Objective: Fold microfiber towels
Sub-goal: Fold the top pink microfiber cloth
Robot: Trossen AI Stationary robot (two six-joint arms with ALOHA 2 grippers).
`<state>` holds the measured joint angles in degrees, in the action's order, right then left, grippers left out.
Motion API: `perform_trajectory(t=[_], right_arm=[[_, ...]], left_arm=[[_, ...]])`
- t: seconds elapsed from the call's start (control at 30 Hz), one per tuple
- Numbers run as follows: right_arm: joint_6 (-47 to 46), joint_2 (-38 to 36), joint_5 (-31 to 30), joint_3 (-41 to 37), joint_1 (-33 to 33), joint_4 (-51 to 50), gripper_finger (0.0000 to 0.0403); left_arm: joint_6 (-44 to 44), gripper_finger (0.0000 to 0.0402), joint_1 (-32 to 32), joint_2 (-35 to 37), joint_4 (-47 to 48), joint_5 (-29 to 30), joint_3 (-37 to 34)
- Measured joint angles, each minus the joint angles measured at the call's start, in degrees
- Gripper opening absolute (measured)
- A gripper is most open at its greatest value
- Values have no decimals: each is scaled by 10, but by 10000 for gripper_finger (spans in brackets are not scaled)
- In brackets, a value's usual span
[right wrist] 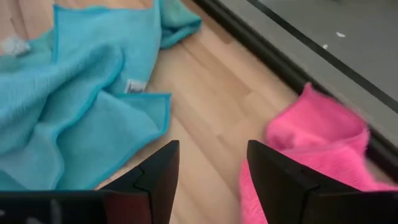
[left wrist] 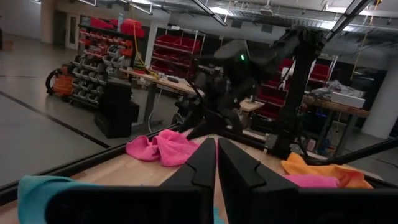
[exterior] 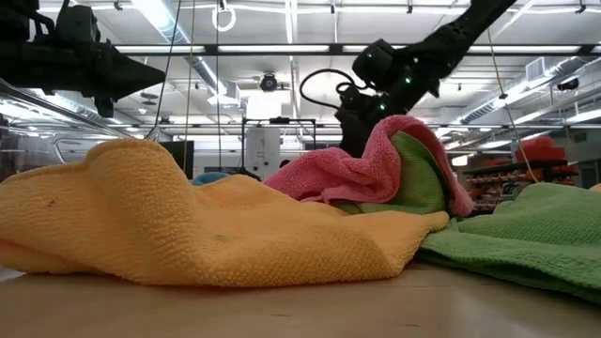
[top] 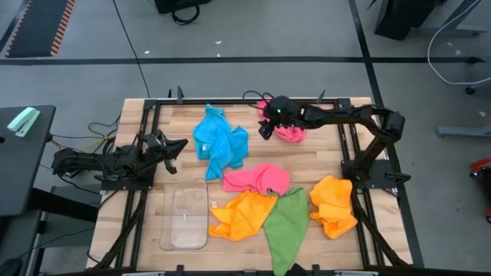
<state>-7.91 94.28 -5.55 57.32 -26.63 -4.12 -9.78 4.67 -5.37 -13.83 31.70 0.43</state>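
Several microfiber towels lie crumpled on the wooden table. A pink one (top: 292, 135) (right wrist: 317, 140) sits by the far edge, and sky-blue ones (top: 220, 142) (right wrist: 74, 106) lie to its left. Another pink one (top: 257, 179), an orange one (top: 242, 215), a green one (top: 288, 224) and a second orange one (top: 334, 205) lie nearer the front. My right gripper (top: 264, 130) (right wrist: 211, 149) hovers open over bare wood between the blue towels and the far pink towel, with nothing between its fingers. My left gripper (top: 175, 146) (left wrist: 216, 155) waits shut at the table's left edge.
A clear plastic tray (top: 188, 218) lies at the front left, beside the orange towel. A black frame rail (right wrist: 280, 56) runs along the far edge just behind the pink towel. Bare wood shows between the blue towels and the far pink towel.
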Motion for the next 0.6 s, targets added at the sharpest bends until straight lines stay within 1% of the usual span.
perform_trajectory(t=[0.13, 0.4, 0.6], right_arm=[[4, 12, -10, 43, -5, -58, 198], [-1, 34, -18, 52, -18, -57, 198], [0, 79, -19, 52, -41, -23, 198]], left_arm=[[0, 33, 0, 0, 0, 0, 0], [0, 27, 0, 0, 2, -1, 0], [0, 26, 0, 0, 2, 0, 0]])
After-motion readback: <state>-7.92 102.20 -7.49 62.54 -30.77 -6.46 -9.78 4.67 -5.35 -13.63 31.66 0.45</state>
